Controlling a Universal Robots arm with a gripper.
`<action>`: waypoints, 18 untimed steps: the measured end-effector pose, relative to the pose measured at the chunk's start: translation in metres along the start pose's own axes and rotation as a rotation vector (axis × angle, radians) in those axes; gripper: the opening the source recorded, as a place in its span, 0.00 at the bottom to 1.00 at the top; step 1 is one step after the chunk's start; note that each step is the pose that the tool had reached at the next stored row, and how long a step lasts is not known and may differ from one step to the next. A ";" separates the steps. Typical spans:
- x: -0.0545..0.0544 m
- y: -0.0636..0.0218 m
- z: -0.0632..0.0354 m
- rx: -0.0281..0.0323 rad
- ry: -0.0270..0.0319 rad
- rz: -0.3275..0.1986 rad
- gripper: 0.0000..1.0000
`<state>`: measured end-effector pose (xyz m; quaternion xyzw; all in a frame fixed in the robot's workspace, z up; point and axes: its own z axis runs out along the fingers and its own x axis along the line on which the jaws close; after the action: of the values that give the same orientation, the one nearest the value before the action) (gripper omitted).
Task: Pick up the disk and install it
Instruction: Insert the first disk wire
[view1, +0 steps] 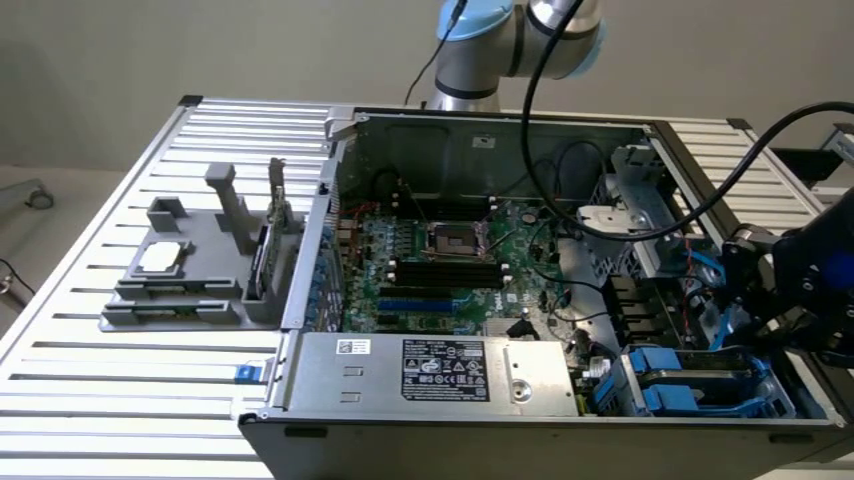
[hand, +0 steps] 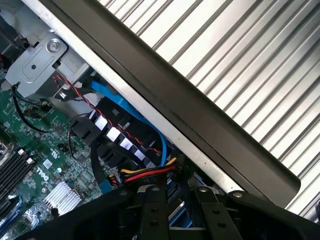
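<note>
My black gripper (view1: 750, 300) hangs over the open computer case's side on the exterior view's right, above the drive bay (view1: 694, 385). Between its two fingers (hand: 152, 212) sits a blue-framed edge of the disk (hand: 177, 200), and the fingers close on it from both sides. In the exterior view, a blue cable (view1: 730, 272) pokes out beside the gripper. Most of the disk is hidden by the gripper body.
The case's dark rim (hand: 200, 125) runs under the gripper. Red, yellow and blue cables (hand: 145, 172) lie close below. The motherboard (view1: 441, 260) and power supply (view1: 441, 370) fill the case. A grey fixture (view1: 187, 290) holding a silver chip (view1: 160, 257) stands on the slatted table (view1: 120, 380).
</note>
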<state>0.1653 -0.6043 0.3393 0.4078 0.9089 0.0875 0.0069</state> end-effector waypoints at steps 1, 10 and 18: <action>0.000 0.0001 0.0000 0.0000 -0.0001 0.001 0.31; 0.000 0.0001 0.0001 0.0025 -0.0011 0.033 0.24; 0.000 0.0000 0.0001 0.0179 0.0031 0.115 0.24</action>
<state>0.1652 -0.6041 0.3392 0.4593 0.8846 0.0803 -0.0032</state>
